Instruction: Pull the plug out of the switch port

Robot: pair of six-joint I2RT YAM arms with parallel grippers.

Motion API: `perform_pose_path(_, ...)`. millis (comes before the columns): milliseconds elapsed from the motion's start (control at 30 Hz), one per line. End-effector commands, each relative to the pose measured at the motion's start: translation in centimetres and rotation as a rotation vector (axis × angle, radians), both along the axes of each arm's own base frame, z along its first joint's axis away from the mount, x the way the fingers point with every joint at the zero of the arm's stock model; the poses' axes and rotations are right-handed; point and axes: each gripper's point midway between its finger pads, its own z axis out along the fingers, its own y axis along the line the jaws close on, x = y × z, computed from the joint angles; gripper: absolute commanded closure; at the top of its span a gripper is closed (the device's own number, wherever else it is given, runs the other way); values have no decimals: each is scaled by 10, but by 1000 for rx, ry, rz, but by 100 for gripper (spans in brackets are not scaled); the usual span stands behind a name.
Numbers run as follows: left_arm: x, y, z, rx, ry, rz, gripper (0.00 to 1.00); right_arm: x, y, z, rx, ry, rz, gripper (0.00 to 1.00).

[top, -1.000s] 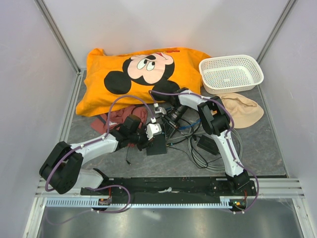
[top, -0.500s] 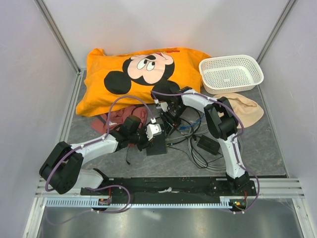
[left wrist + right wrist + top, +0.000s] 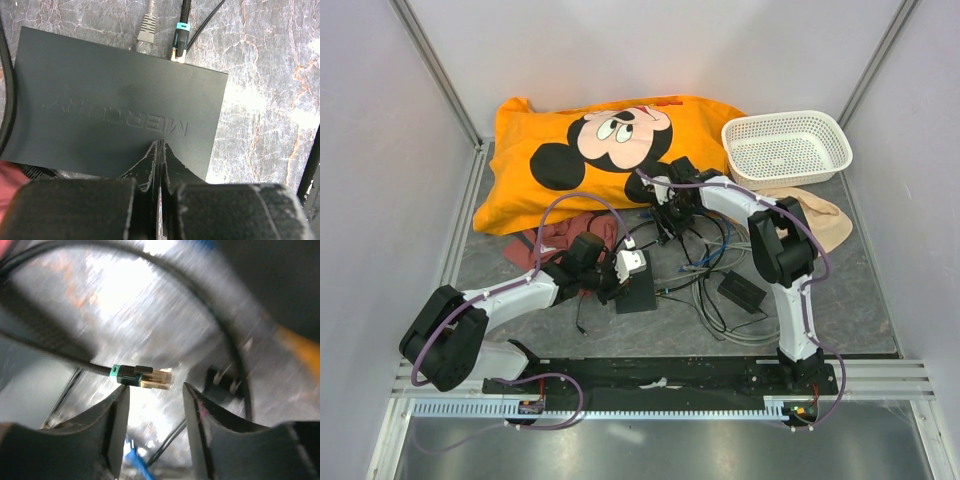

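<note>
While left gripper (image 3: 159, 146) fingers, black and scuffed, press together on switch (image 3: 100, 85): flat matte grey box, embossed MERCURY. Far edge: grey plug (image 3: 147, 25), teal-banded plug (image 3: 180, 42) seated. Beyond switch: right gripper (image 3: 152, 390), fingers apart; loose plug (image 3: 142, 376), clear-tipped, teal-collared, at their tips.

Fingers (image 3: 145, 167) on switch (image 3: 100, 90), grey plug (image 3: 146, 27), teal-banded plug (image 3: 180, 40)

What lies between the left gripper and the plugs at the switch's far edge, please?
Just the bare lid of the switch, lettered MERCURY, as the left wrist view shows.
</note>
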Motion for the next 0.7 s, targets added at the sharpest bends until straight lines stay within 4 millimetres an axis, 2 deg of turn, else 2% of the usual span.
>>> perform_pose_path(0,-12,12,-19,66,38,-15,98,-2,11,65,126,-141,53,42)
perform_pose_path(67,-12,12,-20,66,39,-15,98,-8,12,78,154,-144,70,42)
perform_pose_path(233,-12,12,-21,69,41,-14,98,-27,14,77,185,-87,101,41)
perform_pose_path(267,-11,12,-20,67,38,-14,98,-34,14,72,194,-54,118,44)
perform_pose_path(300,-11,12,-20,67,36,-15,99,-44,20,73,234,-12,153,52)
perform_pose_path(367,-12,12,-20,68,40,-14,99,-63,22,62,245,73,206,59)
perform_pose_path(433,-12,12,-20,67,41,-14,99,-79,28,63,291,137,282,69)
perform_pose_path(467,-12,12,-20,68,40,-14,98,-95,24,54,273,182,349,74)
perform_pose_path(500,-12,12,-20,66,39,-15,98,-102,24,52,271,202,378,81)
perform_pose_path(533,-12,12,-20,65,39,-16,99,-112,23,48,259,233,400,83)
perform_pose_path(600,-12,12,-20,66,39,-15,98,-120,20,40,252,259,425,90)
perform_pose_path(667,-12,12,-20,66,38,-15,98,-123,18,33,238,272,433,92)
